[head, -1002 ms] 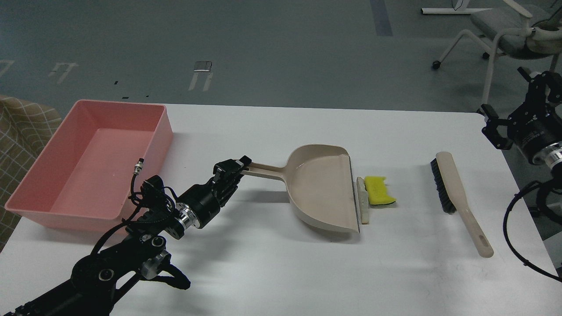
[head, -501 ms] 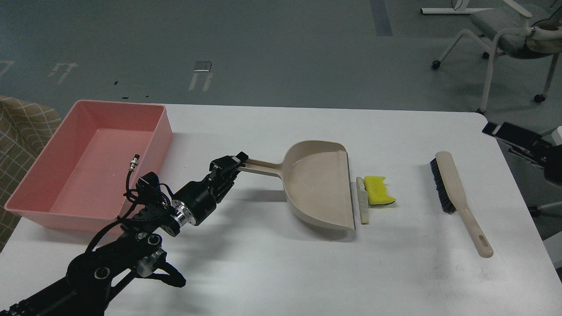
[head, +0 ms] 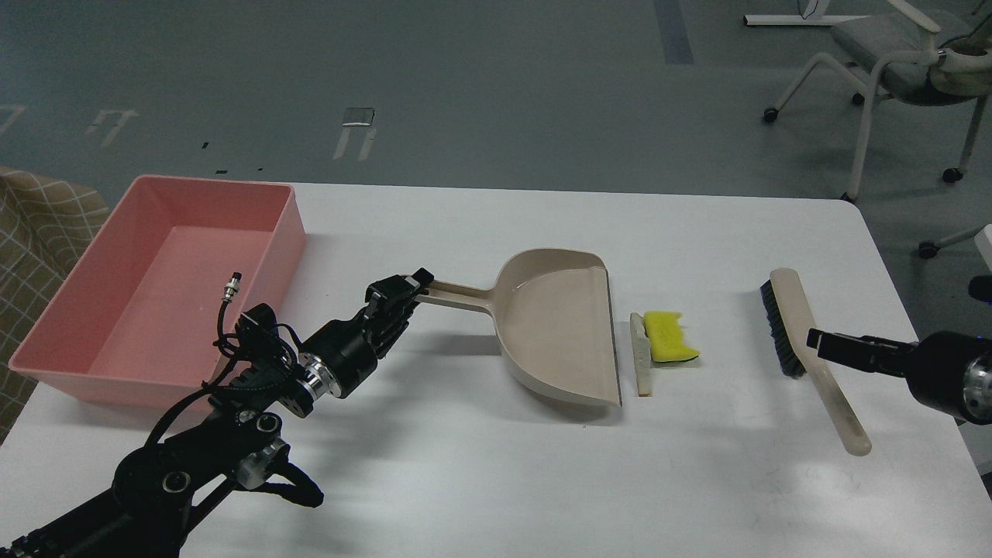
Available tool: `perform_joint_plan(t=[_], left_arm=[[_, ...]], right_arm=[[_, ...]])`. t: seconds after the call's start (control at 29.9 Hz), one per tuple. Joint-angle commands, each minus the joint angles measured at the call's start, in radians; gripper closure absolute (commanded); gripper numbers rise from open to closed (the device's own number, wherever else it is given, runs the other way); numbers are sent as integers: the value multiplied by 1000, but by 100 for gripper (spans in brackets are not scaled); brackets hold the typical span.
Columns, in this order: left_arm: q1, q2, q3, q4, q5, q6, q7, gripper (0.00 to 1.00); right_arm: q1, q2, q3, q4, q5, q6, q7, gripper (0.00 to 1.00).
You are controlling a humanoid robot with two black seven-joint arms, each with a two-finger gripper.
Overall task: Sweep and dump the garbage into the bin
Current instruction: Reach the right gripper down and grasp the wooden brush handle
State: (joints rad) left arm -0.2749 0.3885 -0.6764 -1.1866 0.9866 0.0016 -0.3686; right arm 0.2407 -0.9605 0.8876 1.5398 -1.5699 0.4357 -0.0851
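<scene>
One camera only, at the robot's head; it looks forward and down on the white table (head: pixel 496 465) from near; grey floor (head: pixel 465 77) lies beyond.

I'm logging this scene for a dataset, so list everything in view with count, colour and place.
bin: 1, pink, table's left end
dustpan: 1, beige, table centre, mouth facing right
stick: 1, pale grey-beige, just right of the dustpan's lip
sponge piece: 1, bright yellow, right of the stick
brush: 1, beige with black bristles, table's right side
table: 1, white
chair: 1, grey and white, top right, on the floor
left tool: black, shut on the dustpan's handle
right tool: black, at the brush handle; open or shut unclear
</scene>
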Motion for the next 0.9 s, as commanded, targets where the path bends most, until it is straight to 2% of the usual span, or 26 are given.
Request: perform_joint_plan(t=[0.0, 0.2, 0.3, 0.43, 0.5, 0.53, 0.87], left_arm=[[2, 3, 0, -1, 0, 0, -1, 86], [8, 9, 0, 1, -2, 0, -4, 86], [13, 9, 0, 1, -2, 1, -12, 86], [14, 12, 0, 1, -2, 1, -15, 86], [17, 19, 0, 1, -2, 1, -15, 85], [17, 21, 0, 1, -2, 1, -15, 85], [19, 19, 0, 1, -3, 3, -16, 85]], right_arm=[[0, 3, -39, 2, -16, 0, -5, 11], [-12, 5, -39, -6, -48, -2, -13, 39], [-11, 31, -39, -6, -61, -2, -16, 57], [-11, 34, -39, -6, -93, -2, -18, 70], [-11, 35, -41, -4, -96, -2, -18, 86], [-11, 39, -41, -6, -97, -2, -18, 97], [-11, 49, -38, 2, -84, -2, -5, 99]])
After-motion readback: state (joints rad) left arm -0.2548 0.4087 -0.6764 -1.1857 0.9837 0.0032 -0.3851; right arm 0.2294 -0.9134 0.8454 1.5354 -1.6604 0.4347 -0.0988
